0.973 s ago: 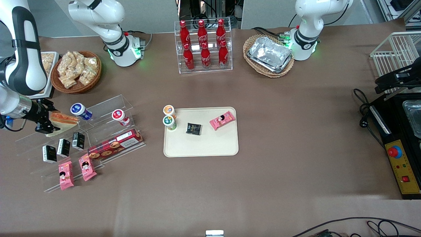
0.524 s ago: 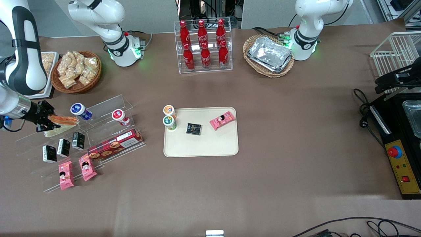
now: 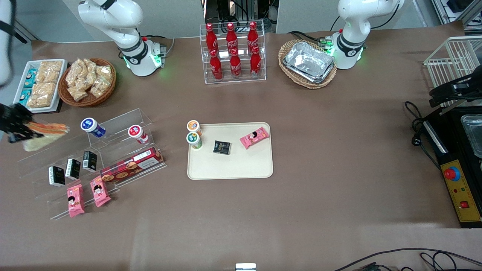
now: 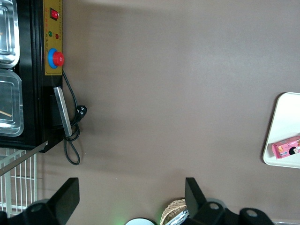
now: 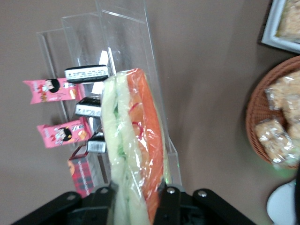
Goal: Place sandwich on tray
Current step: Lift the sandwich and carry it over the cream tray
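The sandwich (image 3: 44,134) (image 5: 133,145), a wrapped wedge of pale bread with orange and green filling, hangs in the air above the top step of the clear acrylic rack (image 3: 90,158). My right gripper (image 3: 15,127) (image 5: 136,199) is shut on it at the working arm's end of the table, one finger on each bread face. The cream tray (image 3: 230,167) lies at the table's middle, far from the gripper. On it rest a pink snack packet (image 3: 254,137) and a black packet (image 3: 221,147); two small cups (image 3: 194,134) stand at its edge.
The acrylic rack holds small black cartons (image 3: 71,168), pink packets (image 3: 87,195), a biscuit box (image 3: 131,164) and two cups (image 3: 92,127). A wicker basket of snacks (image 3: 87,81) and a white dish of snacks (image 3: 39,85) lie farther from the camera. Cola bottles (image 3: 233,52) stand at the back.
The gripper has lifted the sandwich off the rack and drawn it outward toward the working arm's table edge. The arm has swung away, uncovering the white dish.
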Action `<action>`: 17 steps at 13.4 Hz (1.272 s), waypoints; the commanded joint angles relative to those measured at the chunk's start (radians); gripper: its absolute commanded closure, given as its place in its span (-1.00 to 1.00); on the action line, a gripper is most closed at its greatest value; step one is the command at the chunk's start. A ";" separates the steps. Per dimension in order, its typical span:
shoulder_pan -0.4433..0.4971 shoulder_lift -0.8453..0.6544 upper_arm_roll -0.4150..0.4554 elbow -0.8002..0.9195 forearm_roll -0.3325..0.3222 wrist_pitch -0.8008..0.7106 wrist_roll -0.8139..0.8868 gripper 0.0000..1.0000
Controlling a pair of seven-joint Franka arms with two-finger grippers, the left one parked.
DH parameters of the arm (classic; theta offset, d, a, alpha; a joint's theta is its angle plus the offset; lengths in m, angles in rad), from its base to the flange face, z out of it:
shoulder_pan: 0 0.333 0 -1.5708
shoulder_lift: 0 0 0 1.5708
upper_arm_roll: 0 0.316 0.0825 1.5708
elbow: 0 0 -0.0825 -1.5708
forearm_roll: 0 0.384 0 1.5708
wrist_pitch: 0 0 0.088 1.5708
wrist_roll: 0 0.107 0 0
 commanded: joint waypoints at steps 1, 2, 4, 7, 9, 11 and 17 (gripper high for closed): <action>0.011 0.014 0.014 0.168 0.048 -0.172 0.017 1.00; 0.019 0.015 0.028 0.198 0.080 -0.195 0.063 1.00; 0.054 0.020 0.100 0.245 0.097 -0.208 0.211 1.00; 0.097 0.064 0.212 0.251 0.103 -0.180 0.489 1.00; 0.152 0.104 0.246 0.251 0.131 -0.104 0.617 1.00; 0.241 0.147 0.247 0.251 0.136 0.016 0.741 1.00; 0.465 0.340 0.246 0.288 0.082 0.255 1.037 1.00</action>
